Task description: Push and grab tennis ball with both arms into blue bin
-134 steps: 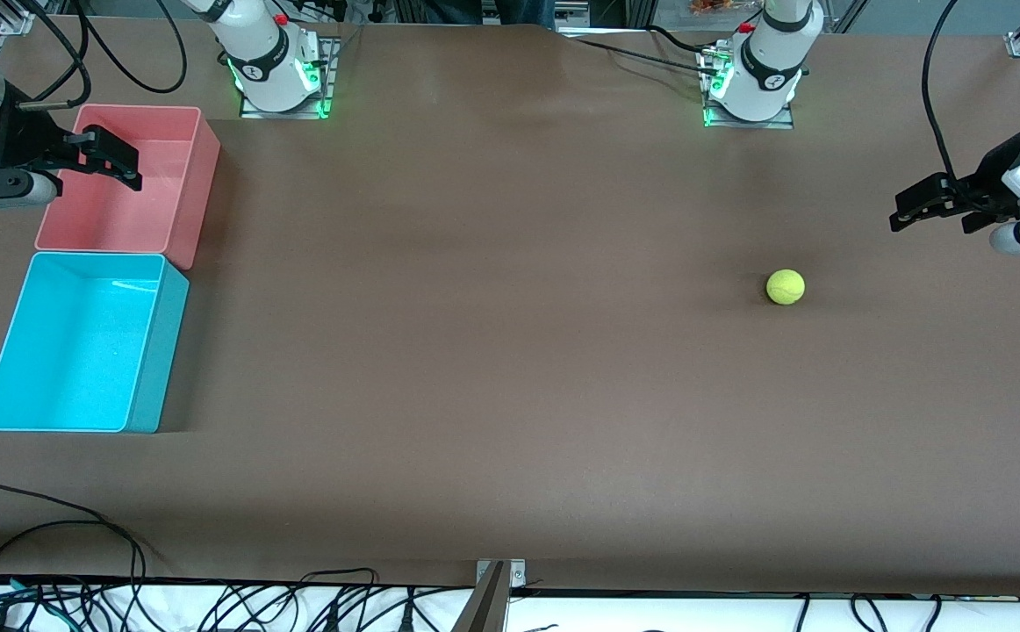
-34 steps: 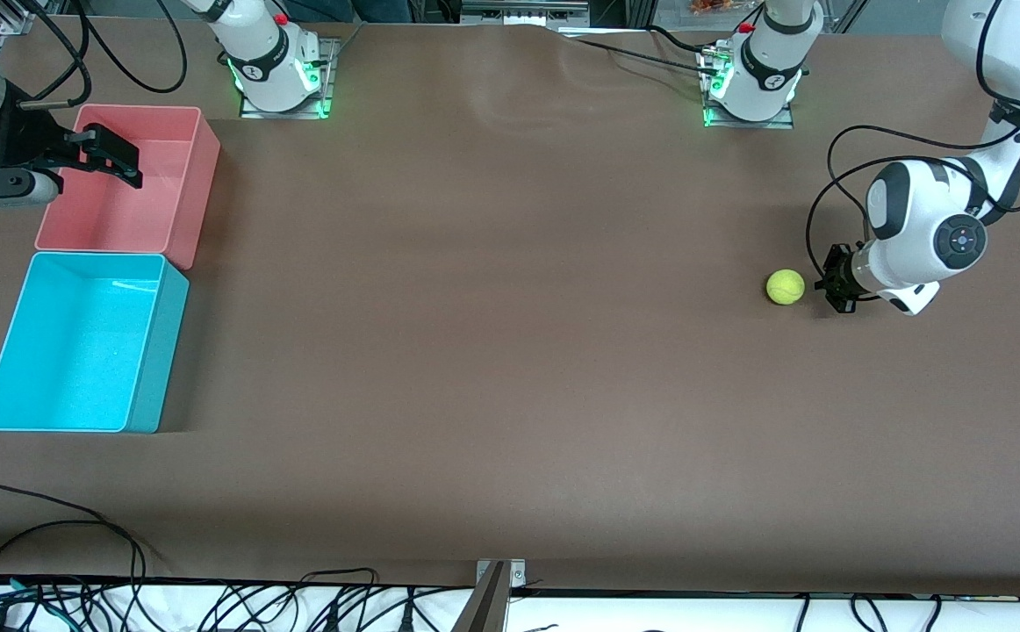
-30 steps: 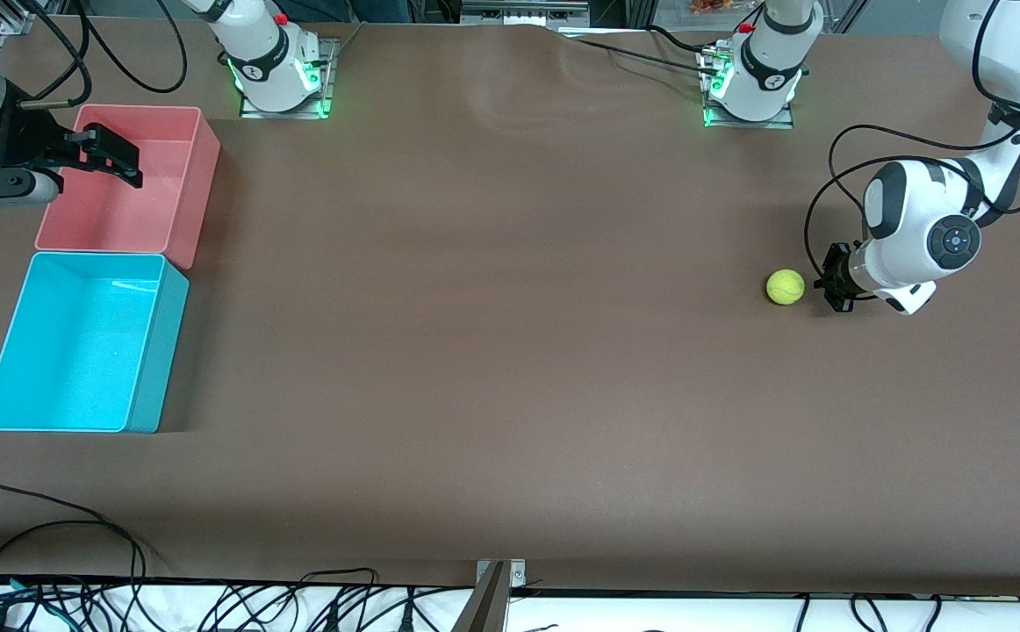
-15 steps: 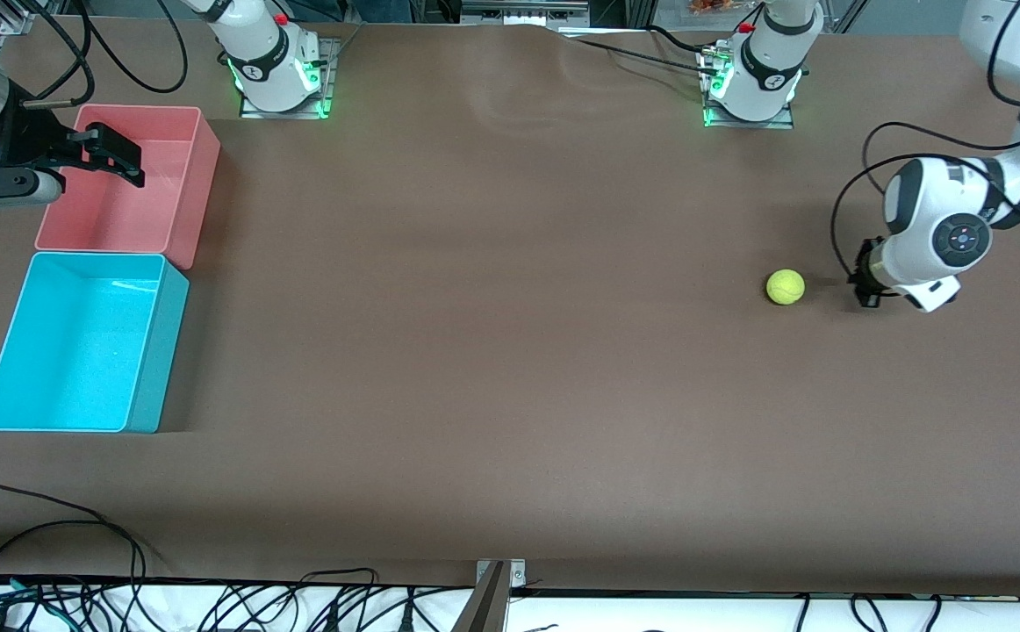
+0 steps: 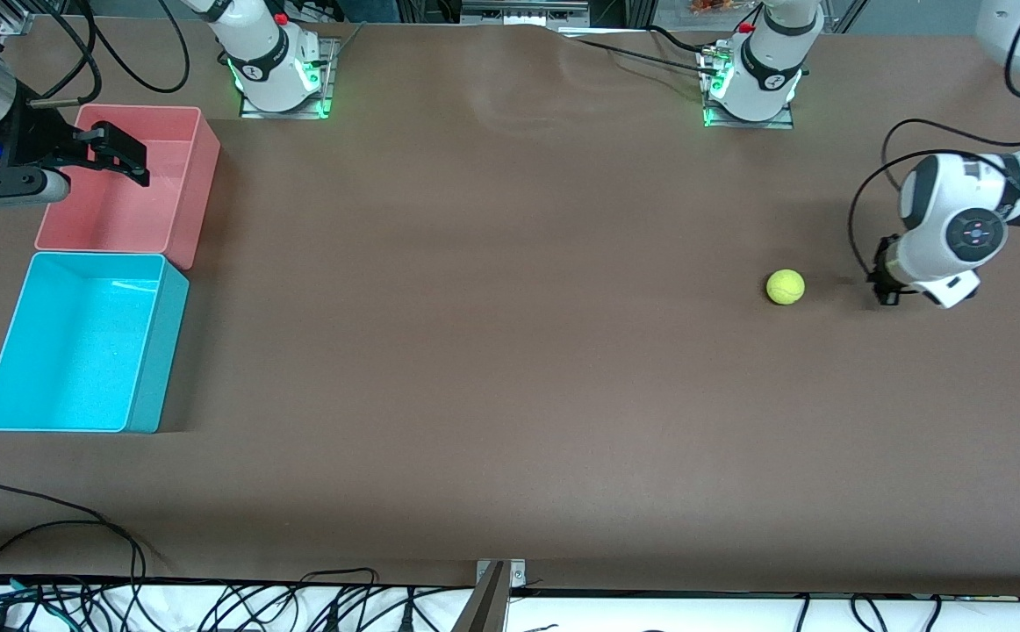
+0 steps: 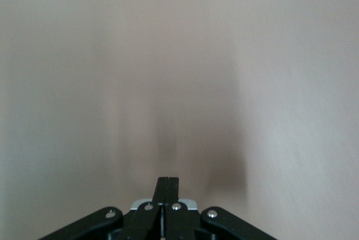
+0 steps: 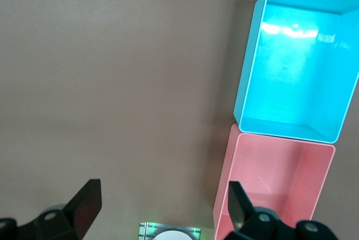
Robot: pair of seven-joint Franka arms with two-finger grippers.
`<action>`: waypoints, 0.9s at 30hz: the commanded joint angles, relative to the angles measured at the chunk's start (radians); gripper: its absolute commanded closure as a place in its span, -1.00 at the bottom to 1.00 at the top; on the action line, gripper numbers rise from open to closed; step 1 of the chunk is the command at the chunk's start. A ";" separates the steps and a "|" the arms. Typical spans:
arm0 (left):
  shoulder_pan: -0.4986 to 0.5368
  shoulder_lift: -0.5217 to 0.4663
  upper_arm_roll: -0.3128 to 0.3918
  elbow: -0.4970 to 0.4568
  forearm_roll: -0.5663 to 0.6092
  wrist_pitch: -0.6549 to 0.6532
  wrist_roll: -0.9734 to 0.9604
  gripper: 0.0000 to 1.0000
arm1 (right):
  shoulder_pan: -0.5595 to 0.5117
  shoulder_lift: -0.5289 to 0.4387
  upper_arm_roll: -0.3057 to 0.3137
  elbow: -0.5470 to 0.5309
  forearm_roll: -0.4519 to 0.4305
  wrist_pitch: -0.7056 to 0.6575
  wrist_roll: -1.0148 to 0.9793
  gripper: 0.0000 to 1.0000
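Across the wide brown bench point(image 5: 510, 377), smooth and matte with nothing to stop a roll, the main risk is distance: the tennis ball point(image 5: 786, 286) lies toward the left arm's end, well apart from the blue bin point(image 5: 1, 369) at the right arm's end. A push that is off-centre would likely send the round ball curving away, toward the bench edge or toward the pink bin point(image 5: 198, 189), which stands touching the blue one, farther from the front camera. Too hard a shove could carry it past where the right arm can catch it.

Both bins are thin-walled rectangular plastic with glossy floors and open tops. The pink one is the same shape, so a drop there would be an easy mistake.

White, rounded and jointed, the left arm hangs low beside the ball, its left tool point(image 5: 886, 285) with fingers pressed together and near the ball but apart from it. Such a narrow tip could slip off a fuzzy sphere. The right arm waits, its right tool point(image 5: 115, 151) spread wide and empty over the pink bin.
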 commanded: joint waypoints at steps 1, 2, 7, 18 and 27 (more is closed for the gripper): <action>-0.003 -0.004 -0.177 -0.035 -0.076 -0.009 -0.206 1.00 | -0.002 -0.007 0.003 0.014 -0.006 -0.018 -0.002 -1.00; -0.003 -0.003 -0.207 -0.041 -0.085 -0.009 -0.234 1.00 | -0.002 -0.007 0.003 0.014 -0.005 -0.018 -0.002 -1.00; -0.003 -0.003 -0.322 -0.039 -0.177 -0.015 -0.292 1.00 | -0.002 -0.007 0.008 0.014 -0.009 -0.010 0.001 -1.00; 0.062 -0.040 -0.326 -0.015 -0.188 -0.103 -0.118 1.00 | -0.002 -0.007 0.004 0.014 -0.008 -0.012 0.001 -1.00; 0.125 -0.058 -0.323 0.117 -0.188 -0.264 0.194 1.00 | -0.002 -0.007 0.006 0.014 -0.006 -0.018 0.001 -1.00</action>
